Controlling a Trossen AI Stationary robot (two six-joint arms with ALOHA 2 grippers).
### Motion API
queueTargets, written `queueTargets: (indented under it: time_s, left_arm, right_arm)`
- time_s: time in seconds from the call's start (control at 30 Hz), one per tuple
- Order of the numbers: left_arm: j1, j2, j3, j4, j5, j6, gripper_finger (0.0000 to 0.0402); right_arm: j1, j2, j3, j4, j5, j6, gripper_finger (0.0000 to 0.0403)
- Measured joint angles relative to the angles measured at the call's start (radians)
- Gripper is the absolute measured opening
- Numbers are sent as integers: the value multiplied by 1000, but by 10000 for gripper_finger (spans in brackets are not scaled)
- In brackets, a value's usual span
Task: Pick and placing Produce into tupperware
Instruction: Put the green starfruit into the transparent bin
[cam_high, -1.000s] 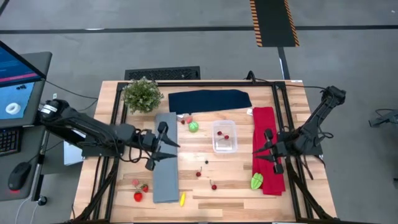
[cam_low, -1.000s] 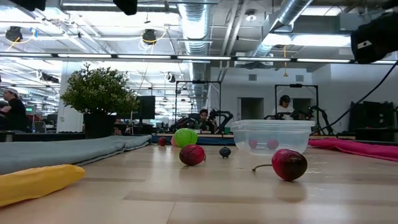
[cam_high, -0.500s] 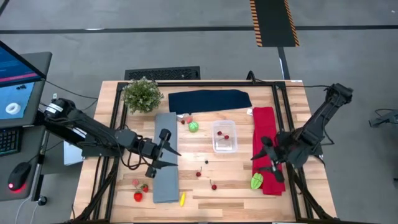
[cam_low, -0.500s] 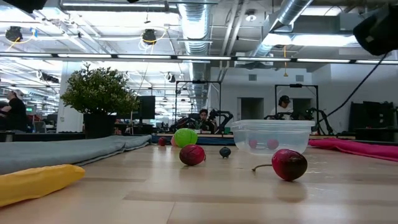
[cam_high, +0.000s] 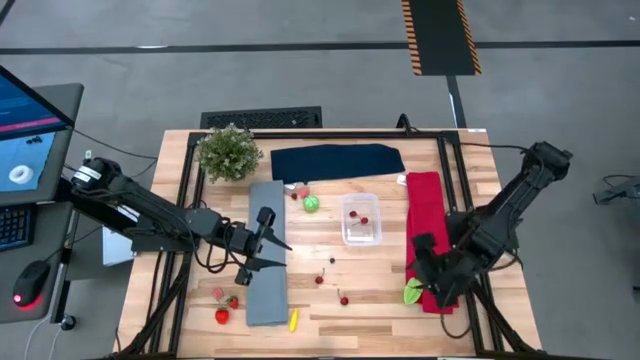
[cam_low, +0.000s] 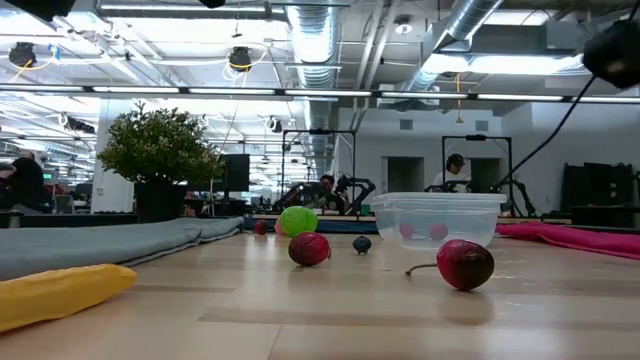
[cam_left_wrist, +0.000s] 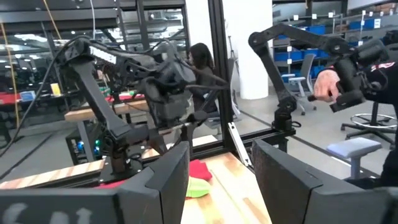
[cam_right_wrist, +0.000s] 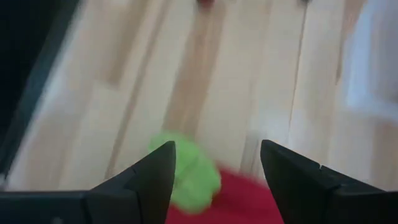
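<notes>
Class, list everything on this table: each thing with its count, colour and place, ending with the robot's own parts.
potted plant: one, green, table's top-left corner in the high view
navy cloth: one, top edge
grey cloth: one, left side
red cloth: one, right side
tupperware: one, clear, centre, red pieces inside
green ball: one, lime, left of the tupperware
green piece: one, lime, at the red cloth's lower end
strawberries: two, red, bottom left
cherries: two, dark red, below the tupperware
yellow piece: one, bottom edge
left gripper: open, over the grey cloth
right gripper: open, over the green piece

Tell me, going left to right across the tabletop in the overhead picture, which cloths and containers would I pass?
Grey cloth → navy cloth → clear tupperware → red cloth, with the right gripper over its near end.
</notes>
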Motion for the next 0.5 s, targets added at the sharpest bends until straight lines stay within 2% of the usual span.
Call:
queueTargets:
  time_s: [0.07,0.2,0.37,0.5]
  left_arm:
    - [0,0,0,0,-4,1,167]
    - [0,0,0,-7,-27,2,167]
    - [0,0,0,-18,-57,17,167]
    - [0,0,0,-26,-78,19,167]
  right_arm:
    - [-2,29,7,-53,-66,37,260]
    - [-15,69,39,-106,-115,42,260]
    - [-30,84,63,-106,-120,49,260]
    - [-39,83,63,-69,-84,139,260]
